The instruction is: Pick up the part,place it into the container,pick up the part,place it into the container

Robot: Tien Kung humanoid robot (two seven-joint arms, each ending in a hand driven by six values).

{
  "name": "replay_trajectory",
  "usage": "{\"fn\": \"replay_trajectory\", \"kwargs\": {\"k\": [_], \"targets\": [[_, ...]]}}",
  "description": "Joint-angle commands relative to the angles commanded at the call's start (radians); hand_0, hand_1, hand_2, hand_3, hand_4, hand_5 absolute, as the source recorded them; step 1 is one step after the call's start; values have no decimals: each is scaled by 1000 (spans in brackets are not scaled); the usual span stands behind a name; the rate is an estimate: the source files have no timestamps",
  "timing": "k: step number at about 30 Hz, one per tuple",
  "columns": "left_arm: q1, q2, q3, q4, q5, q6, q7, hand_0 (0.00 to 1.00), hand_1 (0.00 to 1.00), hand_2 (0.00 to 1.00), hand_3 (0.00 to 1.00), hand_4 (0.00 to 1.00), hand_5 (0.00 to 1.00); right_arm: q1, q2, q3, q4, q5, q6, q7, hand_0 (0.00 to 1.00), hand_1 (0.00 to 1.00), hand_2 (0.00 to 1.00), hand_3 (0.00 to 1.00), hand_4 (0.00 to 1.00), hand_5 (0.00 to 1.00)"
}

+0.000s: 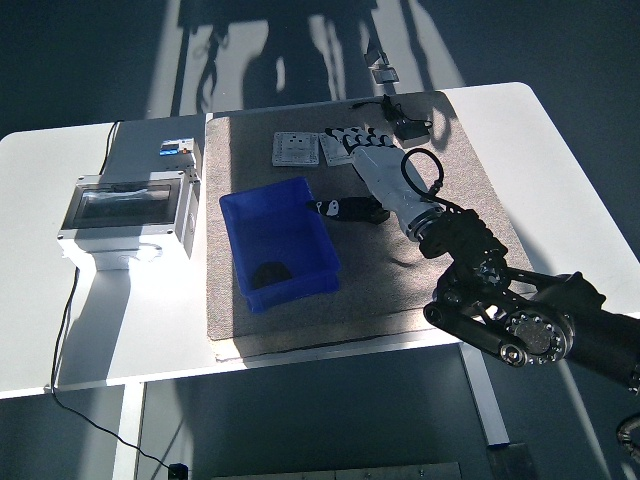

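White surface (560, 190) stands on a dark floor (80, 60). A tan mat (470, 210) covers its central area. Hard light falls from the near side, casting sharp shadows across floor, mat and surface. A grey enclosure box (125, 215) with clear lid sits at left; a black cable (85, 400) hangs below the near edge.

You see a blue rectangular plastic container (278, 244) open-topped on the mat | a dark part (270, 272) lies inside, near its front end | two pale square plate parts (296, 149) lie flat side by side just behind it.
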Motion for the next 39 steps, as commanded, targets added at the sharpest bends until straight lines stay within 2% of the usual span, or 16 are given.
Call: {"fn": "replay_trajectory", "kwargs": {"k": [1, 2, 7, 11, 16, 22, 26, 27, 32, 33, 38, 39], "targets": [[0, 0, 1, 0, -2, 0, 0, 675, 643, 697, 562, 573, 500, 9, 5, 4, -26, 13, 3, 2, 977, 933, 928, 915, 918, 580], [-1, 0, 3, 0, -4, 1, -1, 676, 642, 693, 561, 568, 492, 18, 14, 1, -51, 24, 10, 3, 961, 919, 921, 910, 869, 547], [-4, 0, 8, 0, -6, 2, -5, 676, 642, 693, 561, 568, 492, 55, 71, -55, -195, 69, 71, 0, 961, 919, 921, 910, 869, 547], [-6, -2, 14, 0, -16, 5, -10, 675, 639, 688, 559, 560, 480, 59, 106, -97, -285, 82, 116, -9, 968, 932, 926, 919, 868, 547], [-6, -4, 19, 0, -22, 8, -15, 675, 638, 687, 557, 553, 471, 55, 113, -127, -355, 87, 141, -13, 978, 943, 931, 927, 863, 544], [-9, -6, 21, 0, -20, 10, -19, 673, 638, 683, 554, 548, 464, 44, 113, -158, -378, 115, 145, -2, 970, 936, 930, 927, 844, 519], [-9, -6, 23, 0, -18, 10, -19, 673, 638, 683, 554, 548, 464, 33, 113, -183, -373, 182, 144, 29, 970, 936, 930, 927, 844, 519], [-9, -6, 23, 0, -17, 10, -19, 674, 637, 681, 554, 543, 461, 30, 113, -190, -370, 206, 143, 41, 845, 691, 772, 871, 826, 510], [-8, -5, 24, 0, -16, 10, -19, 674, 637, 681, 554, 543, 461, 23, 113, -214, -354, 281, 133, 81, 845, 691, 772, 871, 826, 510], [-8, -5, 24, 0, -16, 10, -19, 674, 637, 676, 551, 540, 463, 22, 113, -217, -352, 288, 133, 85, 789, 550, 666, 752, 737, 480], [-6, -5, 24, 0, -17, 11, -19, 674, 637, 676, 551, 540, 463, 17, 113, -230, -338, 299, 128, 99, 789, 550, 666, 752, 737, 480], [-6, -4, 24, 0, -17, 12, -19, 673, 637, 672, 551, 538, 461, 17, 113, -231, -334, 297, 125, 101, 771, 499, 613, 678, 611, 395]]}}
